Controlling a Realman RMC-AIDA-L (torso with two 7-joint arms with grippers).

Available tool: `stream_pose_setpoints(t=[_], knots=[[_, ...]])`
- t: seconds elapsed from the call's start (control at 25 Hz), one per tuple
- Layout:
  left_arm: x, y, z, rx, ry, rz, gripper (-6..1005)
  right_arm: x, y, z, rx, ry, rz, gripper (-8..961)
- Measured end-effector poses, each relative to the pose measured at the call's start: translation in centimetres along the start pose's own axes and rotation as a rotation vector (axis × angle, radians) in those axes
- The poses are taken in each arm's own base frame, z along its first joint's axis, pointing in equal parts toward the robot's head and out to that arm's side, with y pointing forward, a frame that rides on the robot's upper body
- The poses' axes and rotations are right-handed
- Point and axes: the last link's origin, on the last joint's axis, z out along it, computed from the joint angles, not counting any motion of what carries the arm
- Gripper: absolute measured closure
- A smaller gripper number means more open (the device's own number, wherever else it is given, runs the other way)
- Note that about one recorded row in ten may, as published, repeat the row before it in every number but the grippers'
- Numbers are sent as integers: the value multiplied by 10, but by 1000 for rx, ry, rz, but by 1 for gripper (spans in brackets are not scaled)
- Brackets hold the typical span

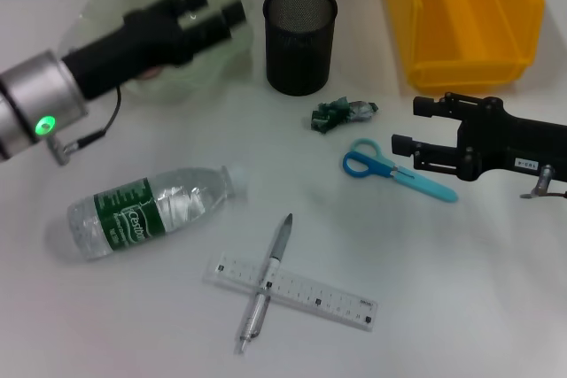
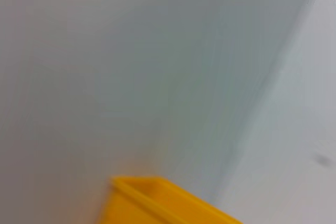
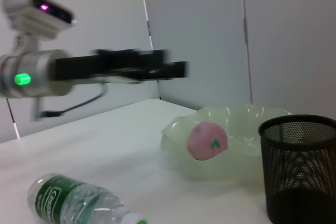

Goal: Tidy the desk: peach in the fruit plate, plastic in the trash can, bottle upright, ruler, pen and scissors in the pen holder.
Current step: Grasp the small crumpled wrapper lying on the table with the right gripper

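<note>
**White desk, peach in plate, rest still scattered**

White desk, pale wall panels behind it.

Left gripper hangs in the air over the fruit plate, arm stretched across it. Two fingers visible, empty, wide apart. From the right wrist view the same gripper sits well above the plate, nothing in it. Peach is lying in the plate; the head view has it almost fully hidden under the arm.

Right gripper is low over the desk on the right, jaws spread, empty, pointing toward the middle. Scissors, blue handles, lie flat just beside its lower finger; can't tell if they touch.

Plastic, a crumpled green and silver scrap, sits on the desk between the pen holder and the scissors. Holder is black mesh, upright, just beside the plate.

Trash can is a yellow bin at the far right corner, behind the right arm. Left wrist view shows only its corner and blank wall.

Bottle lies on its side near the front left, green label, white cap toward the middle.

Ruler, clear, lies flat at the front; pen lies across it, tip pointing away from the robot.
</note>
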Motion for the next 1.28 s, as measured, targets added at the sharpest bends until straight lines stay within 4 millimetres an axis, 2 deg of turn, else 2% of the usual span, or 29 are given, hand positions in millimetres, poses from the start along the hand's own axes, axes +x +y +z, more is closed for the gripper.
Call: stream_pose_setpoints(t=[0.16, 0.4, 0.48, 0.56, 0.6, 0.64, 0.76, 0.8, 0.84, 0.96, 1.0, 1.08, 1.12, 1.16, 1.28], knots=[[-11, 15, -14, -120, -77, 29, 198, -3, -3, 1, 1, 2, 22, 232], [-53, 39, -35, -243, -235, 118, 198, -18, -10, 9, -28, 29, 24, 231], [-56, 41, -38, -243, -225, 131, 198, -26, -13, 12, -38, 48, 24, 231], [-57, 43, -41, -238, -195, 146, 198, -39, -18, 14, -36, 67, 30, 231], [-55, 45, -42, -242, -169, 154, 198, -59, -23, 19, -47, 106, 25, 231], [-55, 45, -42, -242, -169, 154, 198, -59, -23, 19, -47, 106, 25, 231], [-54, 47, -43, -256, -161, 152, 198, -98, -28, 32, -83, 230, 17, 232], [-54, 48, -43, -260, -160, 153, 198, -119, -30, 45, -98, 342, 8, 232], [-54, 48, -42, -262, -159, 155, 198, -119, -30, 45, -98, 342, 8, 232], [-55, 49, -41, -266, -156, 157, 197, -137, -30, 67, -87, 515, -33, 232], [-55, 50, -41, -268, -155, 157, 197, -138, -29, 83, -62, 614, -83, 231], [-55, 50, -41, -269, -155, 156, 197, -137, -27, 91, -53, 647, -110, 231], [-55, 50, -41, -269, -154, 156, 197, -130, -22, 108, -28, 708, -182, 231], [-55, 50, -41, -269, -154, 155, 197, -130, -22, 108, -28, 708, -182, 231], [-55, 50, -41, -268, -154, 150, 197, -114, -14, 127, -15, 778, -276, 232]])
